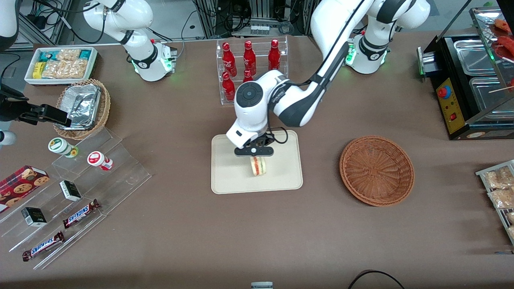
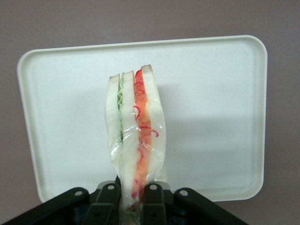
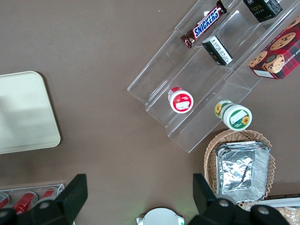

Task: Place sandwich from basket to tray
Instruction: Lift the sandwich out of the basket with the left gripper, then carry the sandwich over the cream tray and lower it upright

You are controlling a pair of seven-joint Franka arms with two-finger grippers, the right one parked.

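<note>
My left gripper (image 1: 254, 157) hangs over the middle of the cream tray (image 1: 229, 176), shut on the wrapped sandwich (image 1: 258, 165). In the left wrist view the sandwich (image 2: 136, 126) is pinched between the two black fingers (image 2: 107, 201), its red and green filling edges facing the camera, with the tray (image 2: 215, 93) under it. Whether the sandwich touches the tray I cannot tell. The reddish-brown wicker basket (image 1: 376, 170) sits empty on the table toward the working arm's end, apart from the tray.
A clear rack of red bottles (image 1: 249, 64) stands farther from the front camera than the tray. Clear stepped shelves with snacks (image 1: 76, 192) and a tan basket with foil containers (image 1: 82, 108) lie toward the parked arm's end. A black food warmer (image 1: 466, 84) stands at the working arm's end.
</note>
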